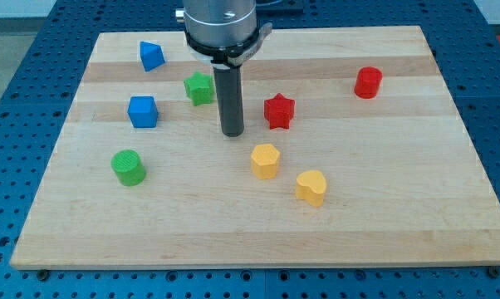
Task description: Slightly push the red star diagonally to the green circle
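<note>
My tip point(232, 133) rests on the pale wooden board point(416, 208) near frame centre, just left of the red star point(278, 110) and apart from it; being a bare rod, it has no jaws. The green circle point(129, 167), a ribbed cylinder, sits at lower left, with a yellow hexagon point(265, 160) below the star.

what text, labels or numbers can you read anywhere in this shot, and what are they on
None: no readable text anywhere.
The wooden board, the red star, the green circle and the other blocks carry no markings.
The rod and my tip, just left of the red star, show no label.
</note>
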`<action>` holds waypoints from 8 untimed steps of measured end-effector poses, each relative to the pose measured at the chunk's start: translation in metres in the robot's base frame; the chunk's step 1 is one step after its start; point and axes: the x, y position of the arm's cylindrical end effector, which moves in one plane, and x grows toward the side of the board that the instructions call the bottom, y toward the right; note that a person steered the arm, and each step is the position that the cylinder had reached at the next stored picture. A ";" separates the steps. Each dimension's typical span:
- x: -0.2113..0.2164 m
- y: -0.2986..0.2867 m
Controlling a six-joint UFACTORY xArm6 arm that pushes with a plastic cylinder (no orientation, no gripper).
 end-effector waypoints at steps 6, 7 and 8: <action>-0.035 0.043; -0.048 0.052; -0.053 0.056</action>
